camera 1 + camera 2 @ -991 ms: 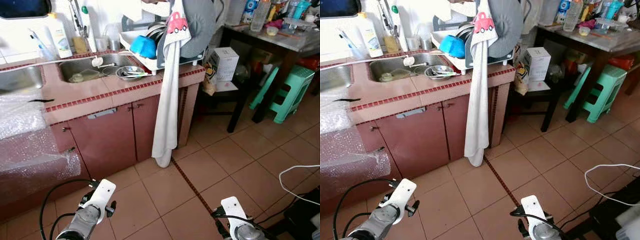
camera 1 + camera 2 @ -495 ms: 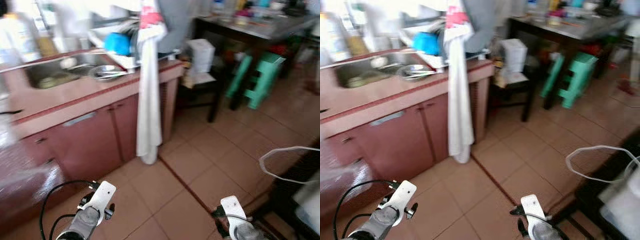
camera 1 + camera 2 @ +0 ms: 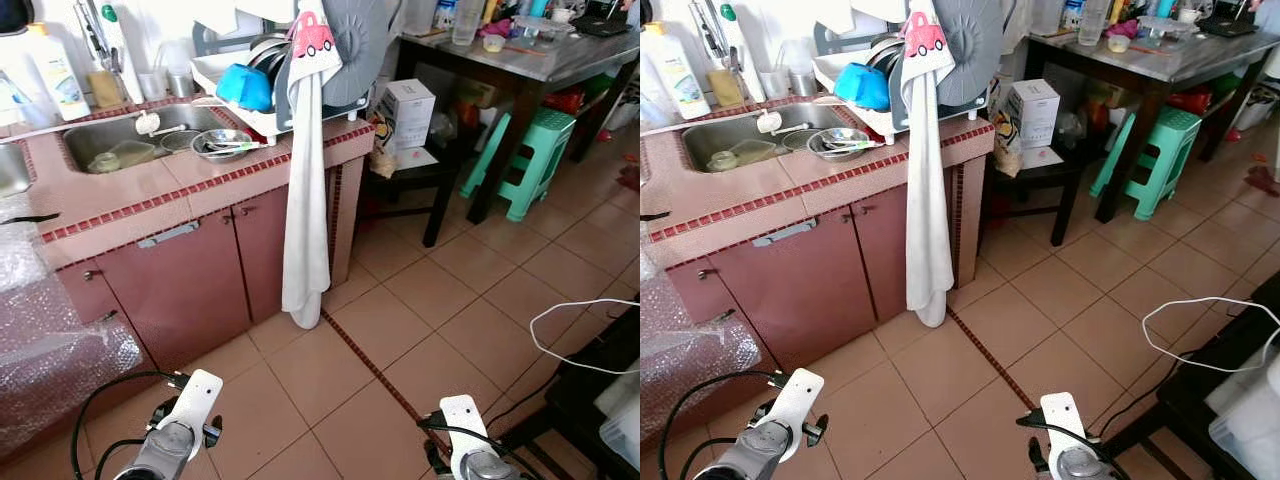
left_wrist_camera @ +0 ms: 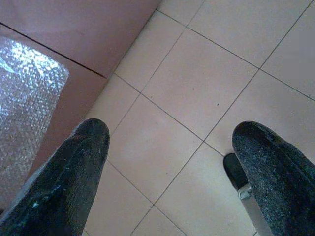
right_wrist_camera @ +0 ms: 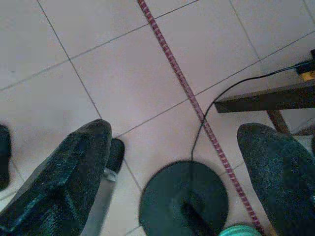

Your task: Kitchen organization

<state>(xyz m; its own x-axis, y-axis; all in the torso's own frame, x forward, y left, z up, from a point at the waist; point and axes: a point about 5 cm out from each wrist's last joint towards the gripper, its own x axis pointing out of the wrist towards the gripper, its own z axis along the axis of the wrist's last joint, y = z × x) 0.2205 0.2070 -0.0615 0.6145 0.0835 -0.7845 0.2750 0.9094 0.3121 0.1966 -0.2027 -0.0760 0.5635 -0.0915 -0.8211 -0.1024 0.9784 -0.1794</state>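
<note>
A pink tiled counter (image 3: 205, 180) with a steel sink (image 3: 120, 140) stands ahead on my left. A steel bowl (image 3: 222, 145) sits at the sink's edge. Beside it is a dish rack (image 3: 300, 112) holding a blue bowl (image 3: 247, 88). A long white towel (image 3: 305, 210) hangs from the rack down the cabinet front. Both arms hang low over the tiled floor: the left arm (image 3: 182, 435) and the right arm (image 3: 462, 455). My left gripper (image 4: 170, 137) is open with nothing between its fingers. My right gripper (image 5: 182, 142) is open over a black round base (image 5: 184, 199) with a cable.
Bubble wrap (image 3: 50, 340) covers the counter corner at the near left. A white box (image 3: 408, 110) sits on a low dark stand, with a green stool (image 3: 525, 150) and a dark cluttered table (image 3: 560, 60) beyond. A white cable (image 3: 580, 335) and dark furniture (image 3: 600, 400) lie at the near right.
The camera swung and blurred, then steadied; the counter now sits further left in the picture. Both arms hang as before, grippers still open.
</note>
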